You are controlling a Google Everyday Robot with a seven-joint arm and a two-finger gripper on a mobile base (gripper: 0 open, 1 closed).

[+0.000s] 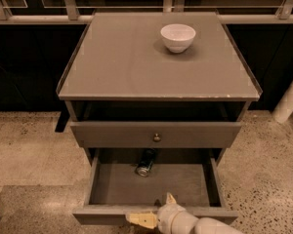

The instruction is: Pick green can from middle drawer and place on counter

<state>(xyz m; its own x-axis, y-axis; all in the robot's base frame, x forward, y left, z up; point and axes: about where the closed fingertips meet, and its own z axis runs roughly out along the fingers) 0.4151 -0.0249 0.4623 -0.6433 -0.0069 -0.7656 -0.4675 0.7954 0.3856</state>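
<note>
Grey drawer wood fills the lower part of the view, and the gripper (151, 209) sits at the very bottom, right over the front edge of the pulled-out middle drawer (95, 179). Its pale yellow fingers (141, 220) stand apart with nothing between them; one points off to the left along the drawer front, and the other pokes up toward the drawer's inside. The white arm (207, 226) runs off behind it to the lower right.

Straight beyond the gripper, at the far end of the drawer, lies the green can (145, 162). It rests on its side on the flat bottom, with its silver end turned toward the gripper and its far end tucked under the front of the upper drawer (112, 134). The can is well apart from the fingers and touches neither side wall. A small round knob (156, 137) sits on that upper front, just above the can.

Farther off and higher than the gripper spreads the counter (122, 57), and a white bowl (177, 37) stands upright on its far right part. Speckled floor (29, 150) lies on either side.
</note>
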